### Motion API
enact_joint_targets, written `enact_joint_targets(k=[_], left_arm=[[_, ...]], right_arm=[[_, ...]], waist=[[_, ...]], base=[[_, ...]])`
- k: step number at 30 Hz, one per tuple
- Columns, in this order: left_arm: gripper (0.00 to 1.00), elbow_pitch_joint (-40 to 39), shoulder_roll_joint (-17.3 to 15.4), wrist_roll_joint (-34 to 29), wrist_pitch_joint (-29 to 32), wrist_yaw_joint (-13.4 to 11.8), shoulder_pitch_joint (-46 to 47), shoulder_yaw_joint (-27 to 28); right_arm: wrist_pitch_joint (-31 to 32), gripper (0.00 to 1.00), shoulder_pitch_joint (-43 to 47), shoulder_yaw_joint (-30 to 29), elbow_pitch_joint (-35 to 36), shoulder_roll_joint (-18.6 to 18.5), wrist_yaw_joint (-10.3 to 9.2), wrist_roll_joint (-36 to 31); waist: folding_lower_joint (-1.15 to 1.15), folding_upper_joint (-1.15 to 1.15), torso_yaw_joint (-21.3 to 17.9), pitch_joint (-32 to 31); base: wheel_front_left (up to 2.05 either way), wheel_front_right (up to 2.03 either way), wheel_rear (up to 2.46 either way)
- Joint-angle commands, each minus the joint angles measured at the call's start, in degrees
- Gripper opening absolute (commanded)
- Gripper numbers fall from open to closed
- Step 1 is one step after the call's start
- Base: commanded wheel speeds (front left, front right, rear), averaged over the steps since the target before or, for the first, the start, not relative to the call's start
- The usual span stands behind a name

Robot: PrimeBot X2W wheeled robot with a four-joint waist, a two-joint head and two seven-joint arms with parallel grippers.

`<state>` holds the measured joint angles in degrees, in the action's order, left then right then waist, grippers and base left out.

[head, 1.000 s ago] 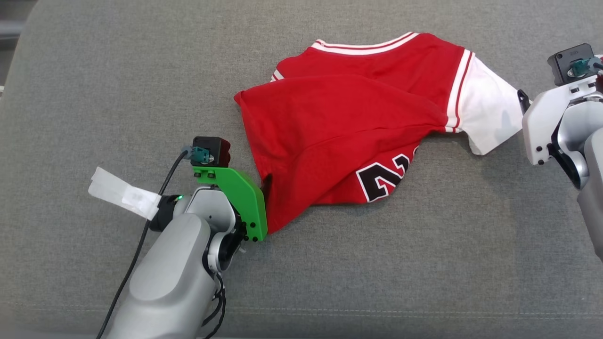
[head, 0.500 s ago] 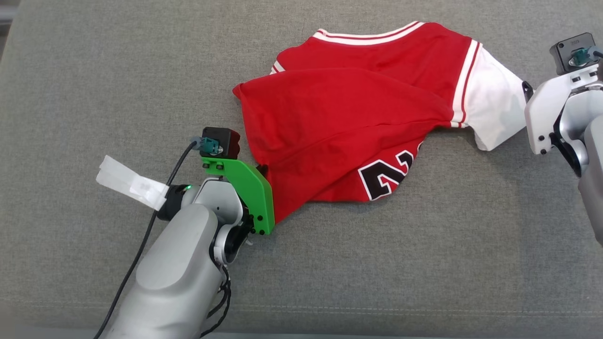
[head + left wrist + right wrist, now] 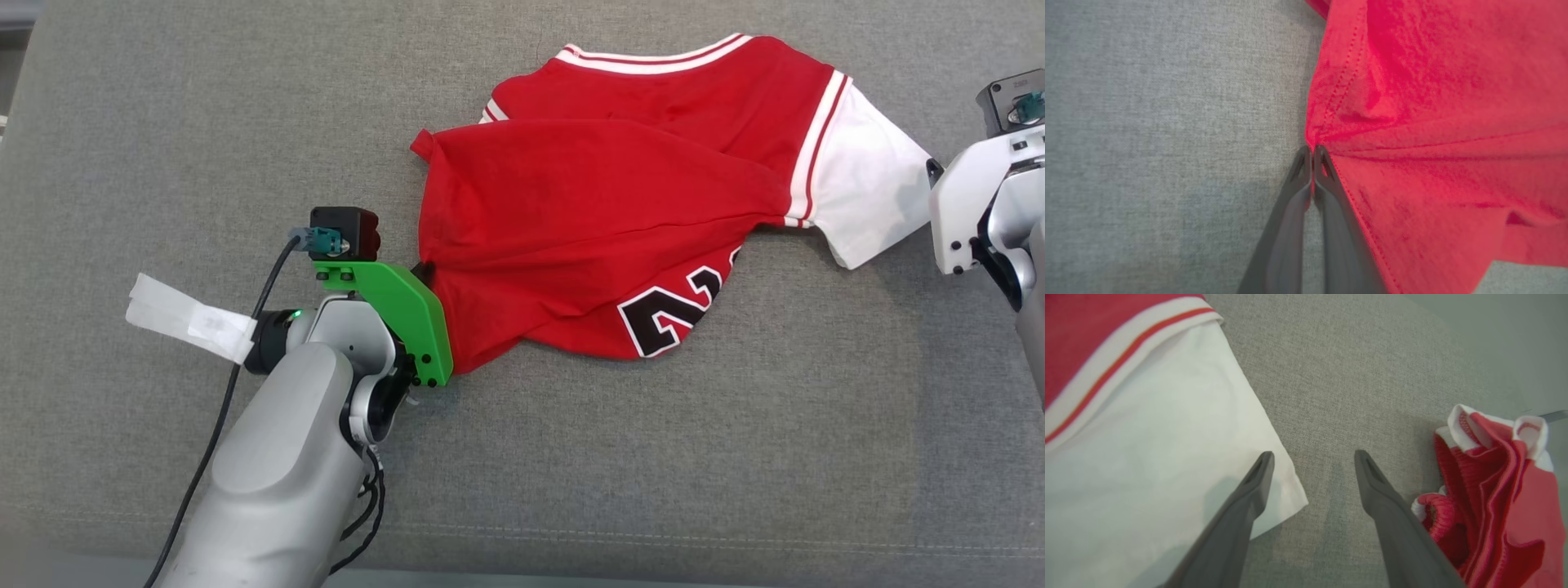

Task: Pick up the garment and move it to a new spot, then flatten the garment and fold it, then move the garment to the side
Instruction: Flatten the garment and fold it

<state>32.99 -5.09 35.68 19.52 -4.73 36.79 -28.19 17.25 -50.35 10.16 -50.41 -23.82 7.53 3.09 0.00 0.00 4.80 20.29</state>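
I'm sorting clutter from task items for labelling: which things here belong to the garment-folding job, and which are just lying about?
Part of the job: red jersey; left pincer, shut on its hem; right pincer, open at the white sleeve.
Just lying about: bunched red-and-white cloth; white tape tag by the left arm's cable; grey cushion underneath.

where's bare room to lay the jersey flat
Bare: the wide cushion strip below the jersey; also the head view's upper left, above the left tool. Crowded: at the right tool, between sleeve and a second garment.
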Motion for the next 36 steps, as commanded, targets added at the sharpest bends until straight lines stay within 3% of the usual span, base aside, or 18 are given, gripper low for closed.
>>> enact_joint_targets(k=[1,12,13,14,16,28,36], left_arm=[[0.00,-0.06,-0.51,0.03,-0.12,-0.35,-0.27,-0.04],[0.00,-0.76,-0.40,0.42,0.10,-0.20,-0.21,-0.98],[0.00,-0.81,-0.45,0.41,0.09,-0.23,-0.13,-1.04],[0.00,-0.87,-0.49,0.43,0.12,-0.25,-0.05,-1.08],[0.00,-0.90,-0.52,0.49,0.06,-0.34,0.03,-1.13],[0.00,-2.46,-0.72,1.55,-5.05,-1.51,1.14,1.70],[0.00,-6.20,-0.69,3.69,-11.58,-0.93,4.57,6.36]], right_arm=[[-0.07,1.00,-0.82,-0.31,-0.62,0.13,-0.09,0.50],[2.30,1.00,-0.63,-2.70,-5.68,2.13,-0.09,3.11],[2.48,0.93,-0.61,-3.16,-6.19,2.17,-0.09,3.12],[2.56,0.57,-0.61,-3.66,-6.70,2.14,-0.10,2.99],[2.87,0.00,-0.54,-4.69,-7.73,2.42,-0.10,3.04],[0.12,0.00,-1.57,-7.08,-7.01,4.65,-0.09,3.50],[-4.76,0.00,-3.86,-12.89,-1.31,9.80,-0.09,17.90]], waist=[[0.00,0.00,0.17,0.22],[0.00,0.00,0.52,1.00],[0.00,0.00,0.60,1.08],[0.00,0.00,0.67,1.17],[0.00,0.00,0.80,1.33],[0.00,0.00,0.02,0.07],[0.00,0.00,-1.31,-2.01]], base=[[0.00,0.00,0.00],[0.00,0.00,0.00],[0.00,0.00,0.00],[0.00,0.00,0.00],[0.00,0.00,0.00],[0.00,0.00,0.00],[0.00,0.00,0.00]])
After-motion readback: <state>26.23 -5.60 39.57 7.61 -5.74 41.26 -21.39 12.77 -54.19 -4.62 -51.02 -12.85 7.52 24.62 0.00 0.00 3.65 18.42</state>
